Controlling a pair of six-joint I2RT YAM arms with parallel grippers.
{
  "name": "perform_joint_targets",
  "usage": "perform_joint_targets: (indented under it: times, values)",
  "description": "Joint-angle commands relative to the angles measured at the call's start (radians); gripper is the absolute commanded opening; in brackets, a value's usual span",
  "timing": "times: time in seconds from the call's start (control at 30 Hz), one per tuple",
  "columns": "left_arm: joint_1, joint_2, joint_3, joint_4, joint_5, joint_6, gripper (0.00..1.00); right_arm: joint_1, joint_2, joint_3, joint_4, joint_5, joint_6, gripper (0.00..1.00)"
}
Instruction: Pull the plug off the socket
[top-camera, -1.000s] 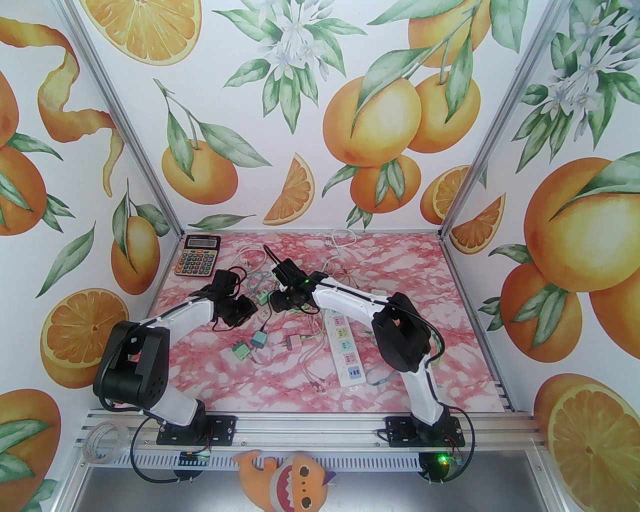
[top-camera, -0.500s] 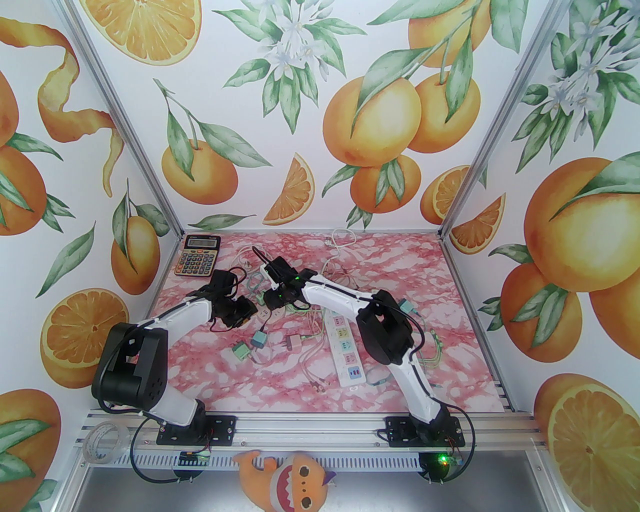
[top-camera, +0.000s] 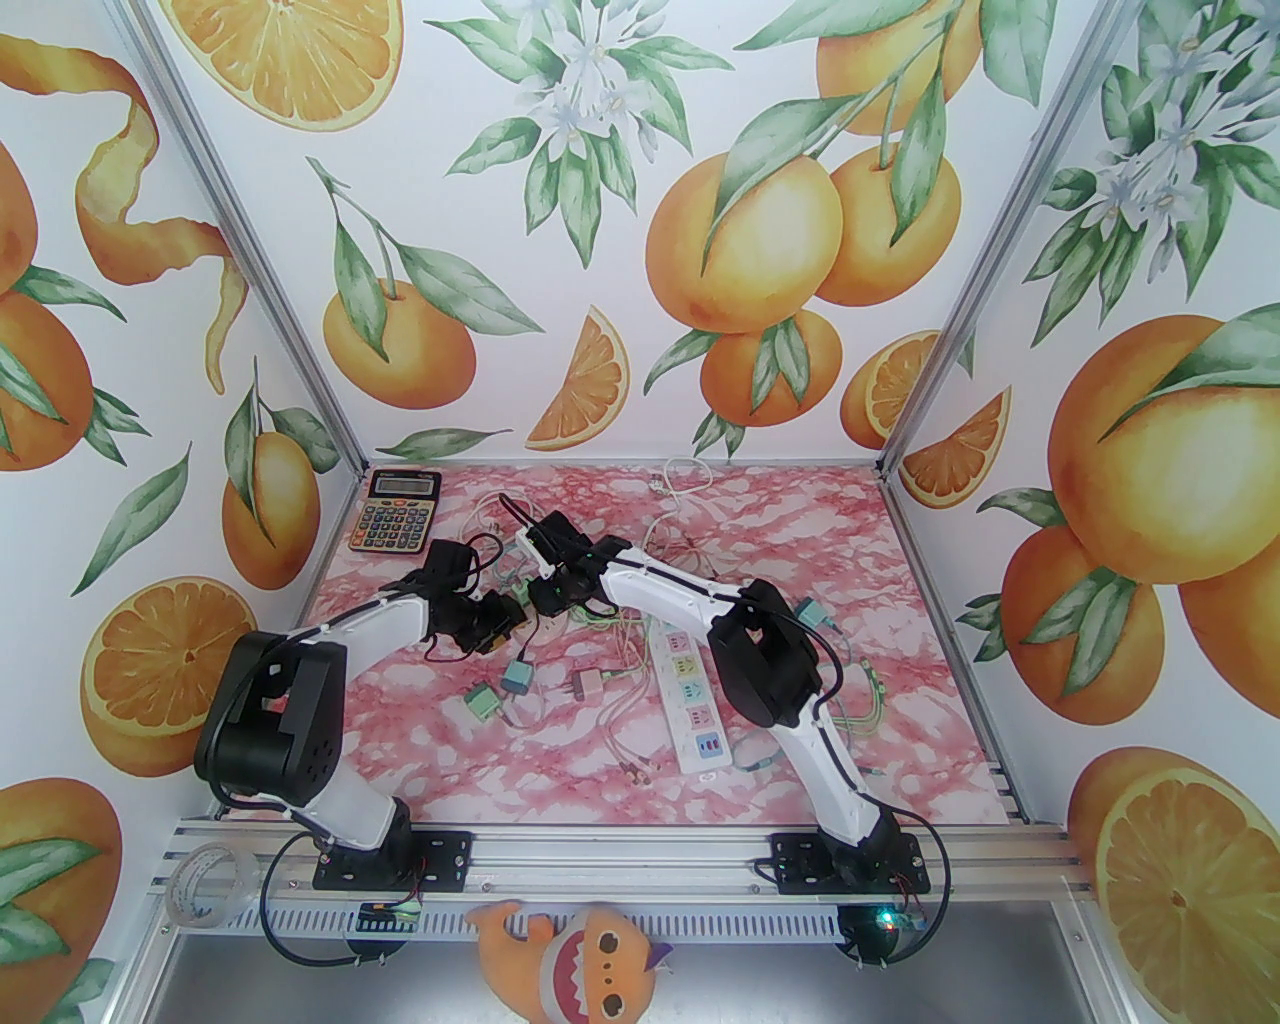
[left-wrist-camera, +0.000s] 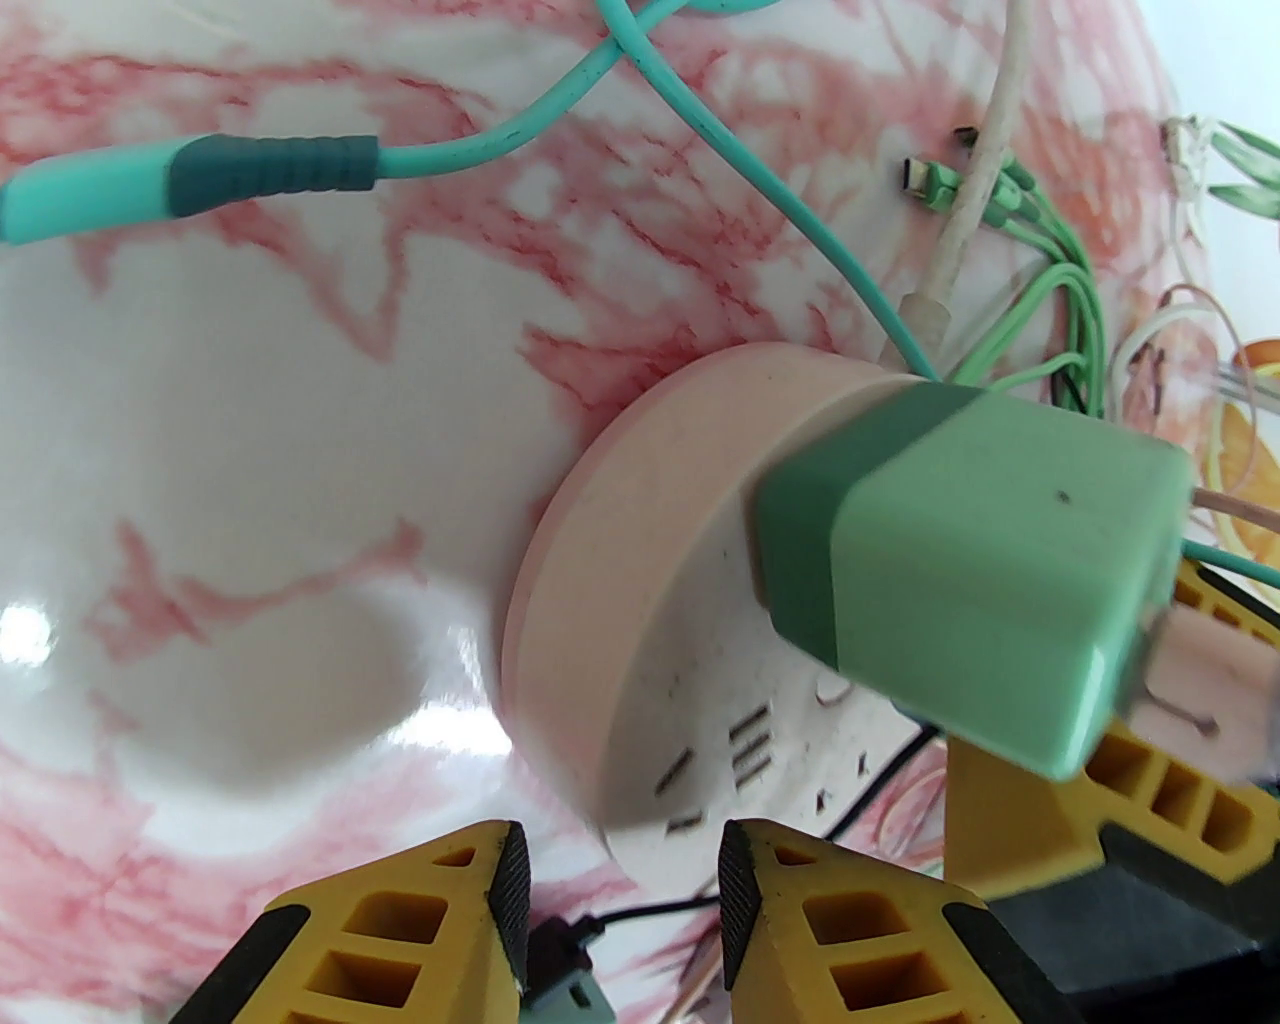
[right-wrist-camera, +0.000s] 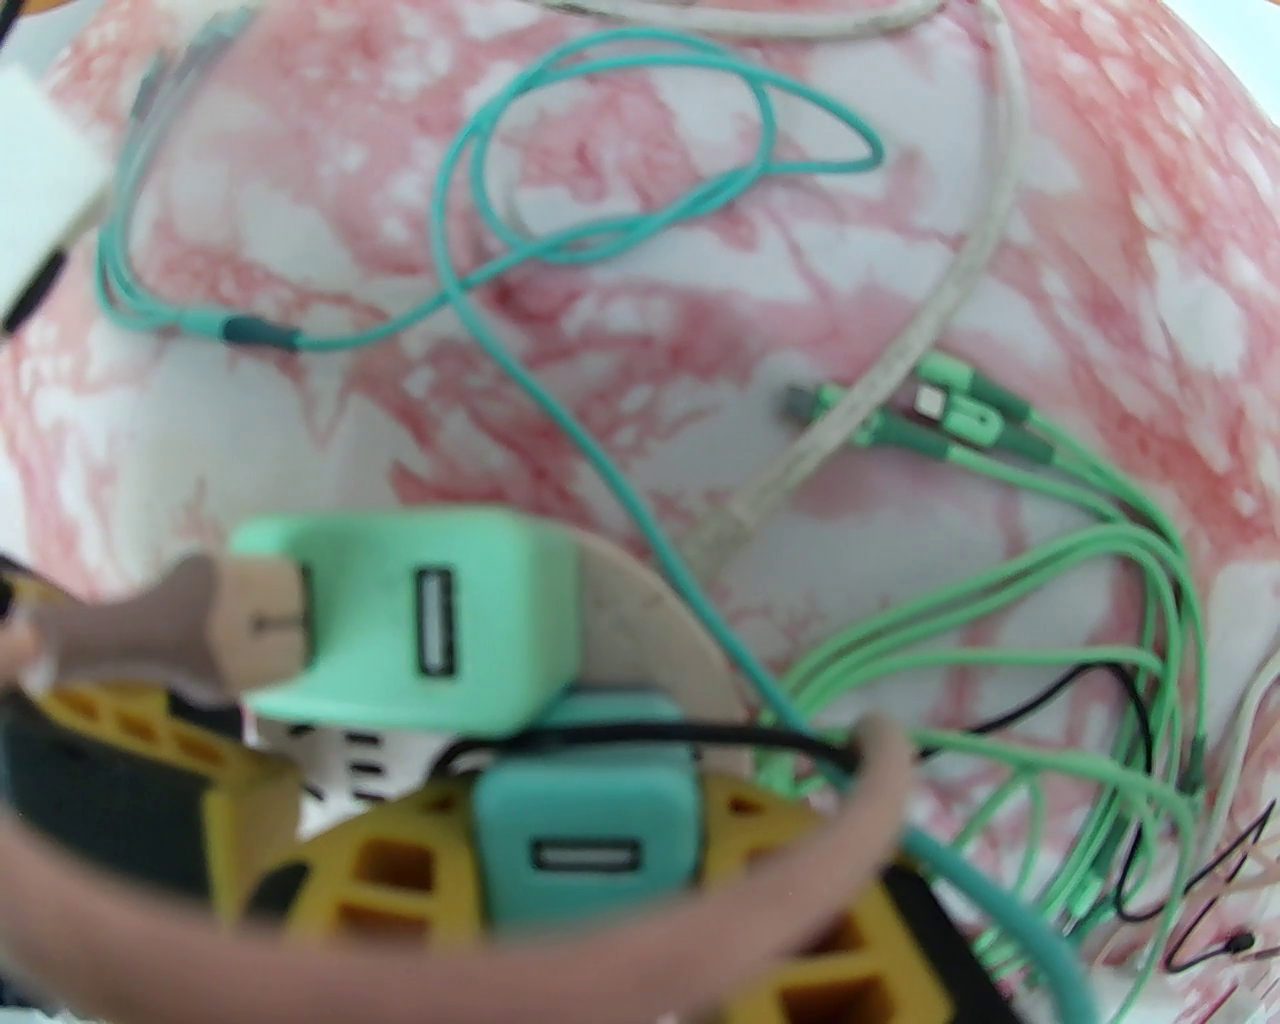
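The plug (left-wrist-camera: 960, 580), a pale green cube with a darker green band, stands in a round pink socket (left-wrist-camera: 620, 640), its banded end against the socket's face. From the left wrist we see the left gripper (left-wrist-camera: 620, 880) with its yellow fingers (left-wrist-camera: 400, 930) a little way apart and nothing clamped between the pads. The socket's rim lies just beyond the tips, and we cannot tell whether it touches them. The right gripper (top-camera: 545, 597) has a yellow finger (left-wrist-camera: 1120, 800) right under the plug's outer end, seemingly touching it. How wide those jaws stand, and whether they have hold of the plug, we cannot tell, since the right wrist view is blurred. In that view we make out the plug's end face with its port, and a teal cube (right-wrist-camera: 585, 820) just beside it. Around the socket a teal cable (left-wrist-camera: 270, 165), a white cable (left-wrist-camera: 990, 130) and a bundle of green leads (left-wrist-camera: 1060, 300) lie on the pink marbled table (left-wrist-camera: 250, 420). From above, both grippers meet left of the table's centre, with a white power strip (top-camera: 690, 690) to the right and a calculator (top-camera: 397, 510) in the far left corner.
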Motion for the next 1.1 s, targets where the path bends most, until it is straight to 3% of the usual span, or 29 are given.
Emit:
perform_joint_targets:
  times: [0.0, 0.13, 0.4, 0.77, 1.07]
  values:
    - [0.006, 0.035, 0.005, 0.059, 0.025, 0.014, 0.40, 0.014, -0.022, -0.038, -0.029, -0.005, 0.015, 0.22]
    - [0.006, 0.073, 0.007, 0.052, 0.016, 0.015, 0.40, 0.022, -0.028, -0.045, -0.029, -0.003, 0.022, 0.22]
    - [0.005, 0.120, 0.011, -0.054, -0.055, 0.036, 0.30, 0.047, -0.042, -0.052, -0.047, 0.015, 0.031, 0.21]
    - [0.002, 0.152, 0.042, -0.141, -0.066, 0.096, 0.28, 0.047, -0.075, -0.049, -0.082, 0.120, 0.015, 0.20]
    - [-0.004, 0.176, 0.067, -0.163, -0.057, 0.108, 0.28, -0.025, -0.076, -0.042, -0.067, -0.018, 0.100, 0.19]
